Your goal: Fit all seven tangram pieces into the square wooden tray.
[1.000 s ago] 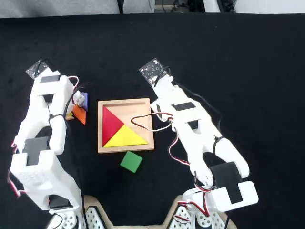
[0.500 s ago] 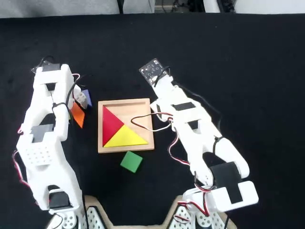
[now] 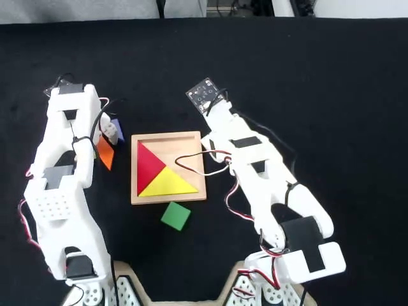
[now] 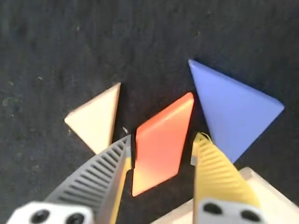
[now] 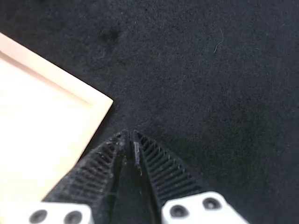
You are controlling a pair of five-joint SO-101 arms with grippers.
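Just left of the tray (image 3: 169, 135), left claw (image 4: 163, 140) has swung over the orange piece (image 4: 164, 116) since a sec ago. Jaws part open either side, nothing gripped yet, prob the next pick. The blue triangle (image 4: 233, 109) + cream triangle (image 4: 96, 119) sit beside. Meanwhile right claw (image 5: 128, 136) is pinched closed, empty, hasn't budged. Tray has red triangle (image 3: 148, 164) + yellow triangle (image 3: 167, 183); green square (image 3: 175, 215) outside.

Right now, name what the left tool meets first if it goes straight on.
Probably the orange parallelogram, lying on the black cloth inside the open left tool; the gap to it is unclear.
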